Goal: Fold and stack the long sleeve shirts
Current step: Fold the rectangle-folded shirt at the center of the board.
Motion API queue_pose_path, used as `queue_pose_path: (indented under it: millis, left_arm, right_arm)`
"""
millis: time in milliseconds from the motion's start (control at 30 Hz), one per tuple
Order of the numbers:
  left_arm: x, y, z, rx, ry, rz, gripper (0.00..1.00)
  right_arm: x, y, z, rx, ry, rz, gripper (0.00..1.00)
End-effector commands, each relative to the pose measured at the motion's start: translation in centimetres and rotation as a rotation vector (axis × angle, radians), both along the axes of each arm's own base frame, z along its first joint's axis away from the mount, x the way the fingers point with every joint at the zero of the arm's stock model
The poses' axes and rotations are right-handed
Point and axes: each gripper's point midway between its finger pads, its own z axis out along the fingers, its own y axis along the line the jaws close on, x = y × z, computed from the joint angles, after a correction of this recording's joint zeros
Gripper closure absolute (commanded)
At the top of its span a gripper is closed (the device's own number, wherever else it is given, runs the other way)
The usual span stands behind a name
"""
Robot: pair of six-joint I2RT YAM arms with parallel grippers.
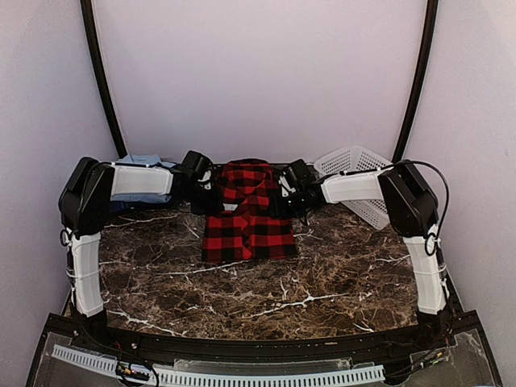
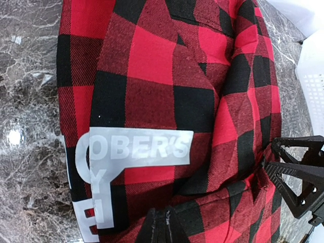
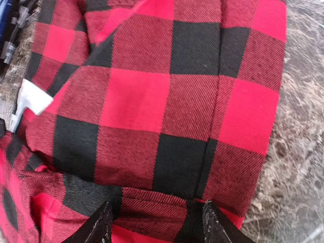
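Note:
The red-and-black flannel shirt (image 1: 246, 214) lies folded in the middle of the marble table, collar end toward the back. At its back left edge, my left gripper (image 1: 206, 182) is shut, and in the left wrist view its tips (image 2: 164, 223) meet on a crease of the flannel (image 2: 152, 76). My right gripper (image 1: 284, 190) is at the back right edge. Seen from the right wrist, it (image 3: 158, 223) stands open astride a folded hem of the flannel (image 3: 152, 101), gripping nothing. A light blue shirt (image 1: 142, 161) shows behind my left arm, over a darker blue one (image 1: 121, 206).
A white mesh basket (image 1: 359, 179) leans at the back right, behind my right arm, and shows in the left wrist view as the basket's wall (image 2: 314, 86). A grey printed label (image 2: 136, 149) is on the flannel. The marble table (image 1: 266, 298) runs forward to the arm bases.

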Motion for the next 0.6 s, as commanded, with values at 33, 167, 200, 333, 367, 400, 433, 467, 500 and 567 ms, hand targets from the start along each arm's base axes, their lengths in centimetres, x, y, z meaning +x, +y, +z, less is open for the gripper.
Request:
queue_pose_path:
  millis: [33,167,200,333,367,400,433,467,500,567]
  left_arm:
    - [-0.1,0.5,4.2,-0.023,-0.058,-0.008,0.91]
    - [-1.3,1.4,5.6,-0.037,-0.067,0.0,0.86]
    - [-1.6,1.6,5.8,-0.04,-0.066,0.002,0.85]
    - [-3.8,2.9,6.1,-0.057,-0.048,0.018,0.81]
    - [-4.6,3.4,6.1,-0.061,-0.042,0.021,0.8]
    - [-5.1,3.5,6.1,-0.066,-0.035,0.025,0.79]
    - [-6.0,3.8,5.8,-0.072,-0.021,0.023,0.78]
    - [-6.9,4.1,5.0,-0.071,0.006,0.026,0.78]
    - [-7.5,4.1,5.4,-0.088,0.006,0.02,0.77]
    - [-8.9,4.2,4.9,-0.112,0.031,0.013,0.76]
  right_arm:
    - [-1.1,-1.0,-2.2,0.006,0.063,-0.02,0.42]
    - [-1.1,-1.5,-1.8,-0.003,0.059,-0.024,0.42]
    - [-1.1,-1.5,-1.4,-0.005,0.055,-0.024,0.42]
    - [-1.4,-1.9,0.8,0.002,0.023,-0.016,0.41]
    - [-1.5,-2.1,1.4,0.005,0.017,-0.015,0.4]
    - [-1.8,-2.2,1.9,0.01,0.011,-0.012,0.38]
    - [-2.0,-2.3,2.4,0.015,0.006,-0.009,0.37]
    - [-2.3,-2.5,2.8,0.02,0.002,-0.007,0.36]
    - [-2.7,-2.7,3.2,0.025,0.002,-0.005,0.35]
    - [-3.6,-3.1,4.0,0.035,-0.002,-0.001,0.34]
